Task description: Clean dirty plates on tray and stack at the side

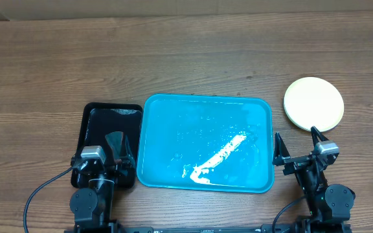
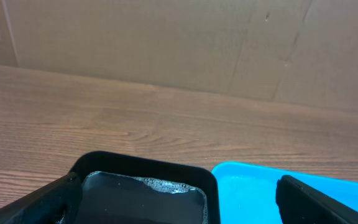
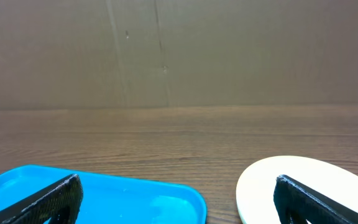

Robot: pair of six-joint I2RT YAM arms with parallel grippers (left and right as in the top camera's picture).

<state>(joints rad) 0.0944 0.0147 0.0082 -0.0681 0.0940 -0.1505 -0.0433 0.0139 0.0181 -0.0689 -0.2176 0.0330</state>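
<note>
A: Why are the left hand (image 1: 118,154) and right hand (image 1: 296,150) hanging spread wide, gripping nothing?
B: I'm judging the job is ending
A: And the tray (image 1: 173,123)?
B: Lying between them, holding only a white smear (image 1: 222,155), long axis running hand to hand. A yellow-green plate (image 1: 314,103) is resting flat, face up, just beyond the right hand; whether others are sitting beneath, I cannot tell

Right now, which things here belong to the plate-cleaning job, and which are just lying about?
Job: large cyan-blue rectangular plastic tray, white-smeared; small round yellow-green-rimmed plastic plate to its right; smaller black rectangular plastic tray holding foamy liquid.
Lying about: brown wooden table.
</note>
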